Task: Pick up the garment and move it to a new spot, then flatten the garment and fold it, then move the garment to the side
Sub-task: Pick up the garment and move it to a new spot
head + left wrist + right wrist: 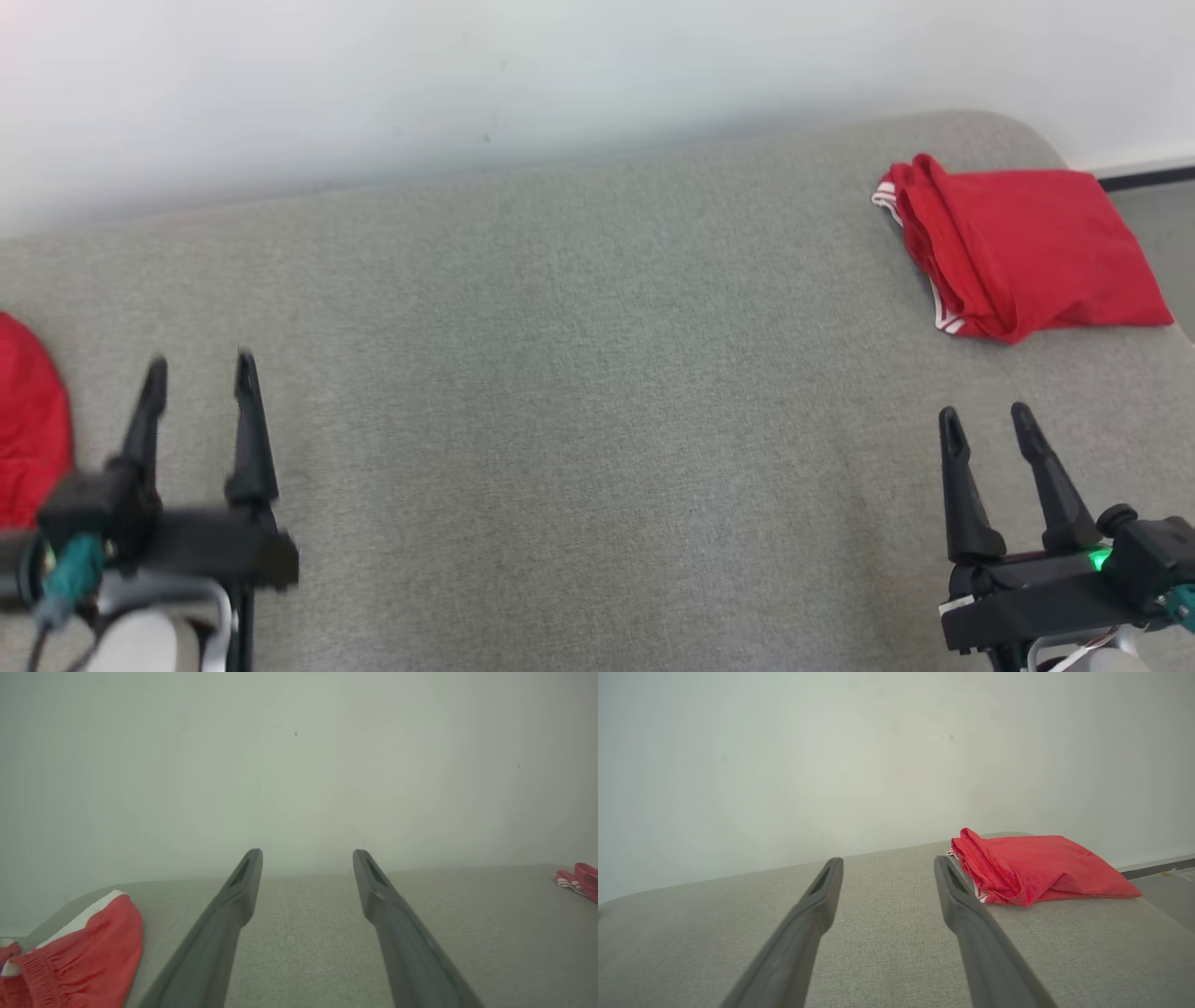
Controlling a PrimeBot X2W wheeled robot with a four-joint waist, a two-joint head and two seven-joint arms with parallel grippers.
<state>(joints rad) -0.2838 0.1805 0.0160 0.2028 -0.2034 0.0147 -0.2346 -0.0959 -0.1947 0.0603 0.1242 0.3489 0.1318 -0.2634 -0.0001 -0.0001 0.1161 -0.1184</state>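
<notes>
garment lies just left of the left tool, apart.

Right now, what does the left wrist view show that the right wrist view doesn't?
Left wrist, not right wrist: the open left gripper and a white-trimmed garment, red, at lower left.
Right wrist, not left wrist: the open right gripper, a dark baseboard, and the folded garment seen whole.
Both: the grey surface, the pale wall, and the folded garment, though the left wrist view catches just its striped edge at the right border.
</notes>
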